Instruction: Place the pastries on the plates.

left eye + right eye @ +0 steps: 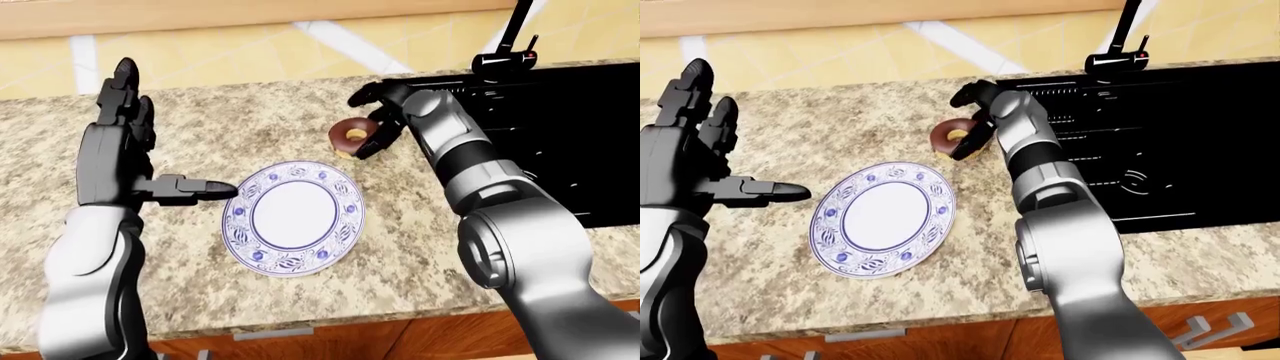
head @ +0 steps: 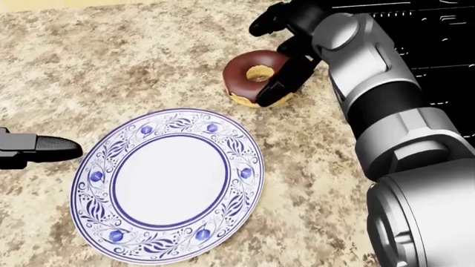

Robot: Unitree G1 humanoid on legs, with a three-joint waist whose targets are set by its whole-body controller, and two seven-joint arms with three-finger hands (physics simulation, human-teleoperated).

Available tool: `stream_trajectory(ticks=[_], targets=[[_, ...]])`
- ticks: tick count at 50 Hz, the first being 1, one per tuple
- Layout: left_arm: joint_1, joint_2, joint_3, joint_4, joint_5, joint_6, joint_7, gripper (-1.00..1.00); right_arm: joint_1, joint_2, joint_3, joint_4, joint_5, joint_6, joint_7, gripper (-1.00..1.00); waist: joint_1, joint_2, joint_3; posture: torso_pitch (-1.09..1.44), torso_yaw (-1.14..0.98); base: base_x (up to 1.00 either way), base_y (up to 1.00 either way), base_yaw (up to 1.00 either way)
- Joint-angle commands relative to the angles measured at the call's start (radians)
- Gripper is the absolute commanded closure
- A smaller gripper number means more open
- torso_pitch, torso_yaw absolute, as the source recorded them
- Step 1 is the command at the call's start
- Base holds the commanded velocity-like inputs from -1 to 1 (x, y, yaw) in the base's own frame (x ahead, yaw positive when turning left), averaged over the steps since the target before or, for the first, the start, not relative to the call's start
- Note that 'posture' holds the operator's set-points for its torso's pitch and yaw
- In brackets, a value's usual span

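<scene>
The chocolate doughnut (image 2: 256, 77) at upper centre is being grasped: the right robot hand (image 2: 285, 53) is half-closed against it; transfer onto the blue-patterned plate (image 2: 169, 183) is called for next; the left robot hand (image 1: 125, 146) is held open

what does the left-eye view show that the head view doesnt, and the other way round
Only the left-eye view shows the whole left hand raised with fingers spread, the faucet, the yellow tiled wall and the counter's wooden edge. Only the head view shows, close up, the plate's blue floral rim pattern and the right hand with one dark finger lying across the doughnut's side. Both show the chocolate doughnut on the granite counter, apart from the empty plate, and the black sink.
</scene>
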Motion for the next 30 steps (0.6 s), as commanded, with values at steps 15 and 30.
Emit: stream_trajectory(ticks=[15, 30], targets=[[0.005, 0.023, 0.049, -0.058, -0.015, -0.023, 0.002, -1.00, -0.032, 0.009, 0.013, -0.025, -0.055, -0.034, -0.008, 0.12, 0.001, 0.004, -0.024, 0.00, 0.00, 0.00, 0.00, 0.00], [0.004, 0.032, 0.053, -0.071, -0.026, -0.010, 0.007, -1.00, -0.114, -0.018, -0.019, -0.041, -0.013, -0.042, -0.052, 0.32, 0.001, 0.007, -0.013, 0.00, 0.00, 0.00, 0.00, 0.00]])
